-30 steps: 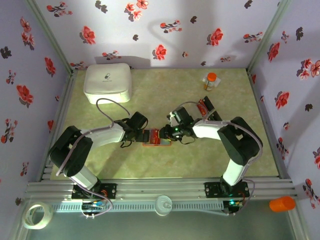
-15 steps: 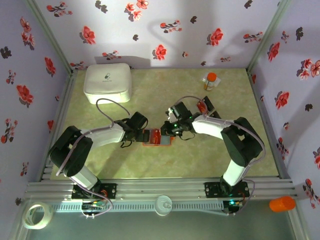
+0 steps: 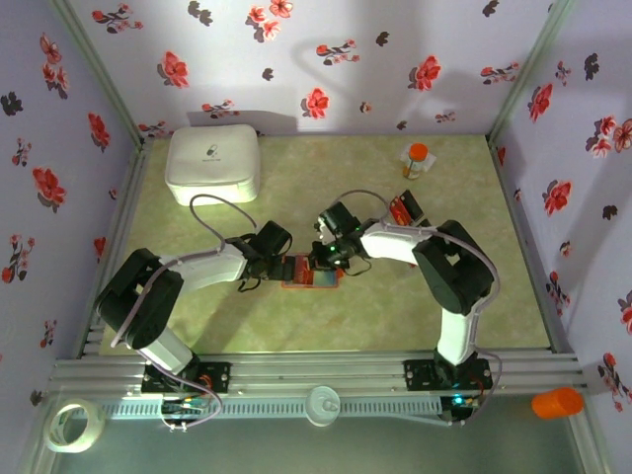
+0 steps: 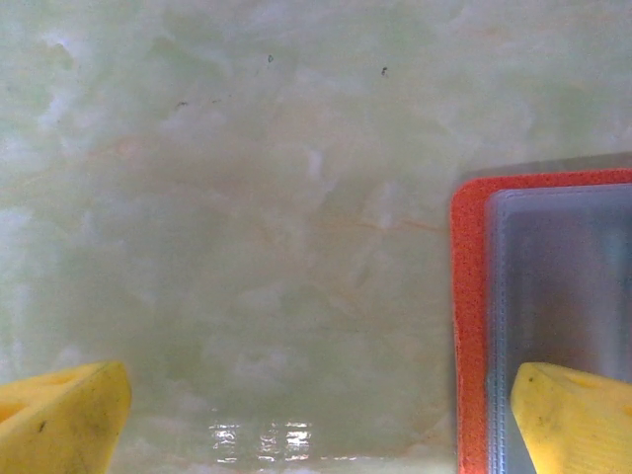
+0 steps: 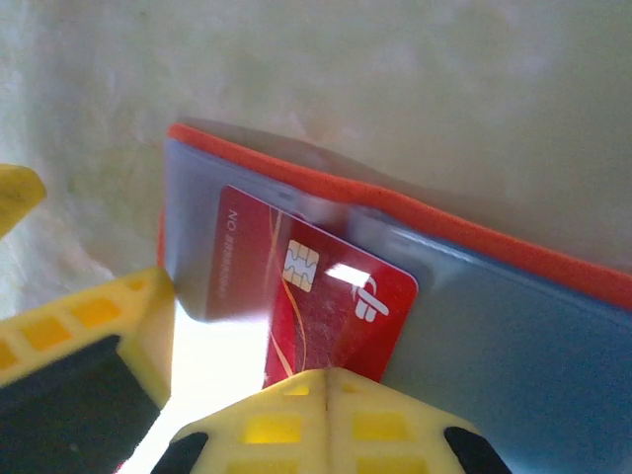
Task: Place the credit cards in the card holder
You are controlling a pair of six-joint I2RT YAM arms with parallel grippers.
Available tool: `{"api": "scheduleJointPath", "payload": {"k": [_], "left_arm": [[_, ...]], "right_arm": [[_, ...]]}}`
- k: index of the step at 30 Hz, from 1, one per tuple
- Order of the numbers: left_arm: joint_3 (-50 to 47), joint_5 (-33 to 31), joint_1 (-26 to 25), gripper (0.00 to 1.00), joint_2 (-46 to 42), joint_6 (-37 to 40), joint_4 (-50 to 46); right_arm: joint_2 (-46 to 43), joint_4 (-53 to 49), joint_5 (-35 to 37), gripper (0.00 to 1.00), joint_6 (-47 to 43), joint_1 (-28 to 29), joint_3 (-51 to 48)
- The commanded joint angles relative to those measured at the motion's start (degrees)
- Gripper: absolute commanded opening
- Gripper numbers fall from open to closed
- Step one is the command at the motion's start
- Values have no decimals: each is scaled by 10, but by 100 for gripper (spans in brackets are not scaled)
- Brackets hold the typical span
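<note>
"Top external first: where did the card holder (image 3: 309,274) lie?"

"Open and flat on the green table (image 3: 375,316), between the tips of the two arms. It was well apart from the white box (image 3: 212,163) and the orange-capped bottle (image 3: 417,160) at the far side. A few loose cards (image 3: 402,209) lay just beyond the right arm."

"And the right gripper (image 5: 326,390)?"

"Its yellow fingers were closed almost against each other and most likely pinched something thin. Their tips sat at the near edge of a red card (image 5: 326,286) with a chip. That card lay face up on the holder's blue-grey pocket, and its left part seemed tucked under the clear sleeve."

"What of the left gripper (image 4: 316,420)?"

"Spread wide and empty. One finger (image 4: 573,420) was over the holder's pocket, touching or not I couldn't tell. The other was over bare table."
</note>
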Motion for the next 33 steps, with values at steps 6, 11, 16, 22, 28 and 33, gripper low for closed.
{"api": "scheduleJointPath", "payload": {"k": [6,11,16,22,28,33], "left_arm": [[-6,-8,-6,100,8,-6,-10],[0,-11,-5,100,-14,-10,-18],[3,-21,0,100,-44,-15,-30],[-11,-25,14,100,-69,-16,-30],[-25,-23,20,100,-59,-15,-24],[-37,-22,20,100,-43,-17,-14]], "right_arm": [[30,-27,10,2,-4,30,47],[-7,-46,26,2,-12,25,38],[-48,-45,37,2,-7,12,16],[-64,-52,54,2,-2,10,3],[-55,-42,56,2,6,15,-7],[-45,-38,56,2,11,20,-4]]}}
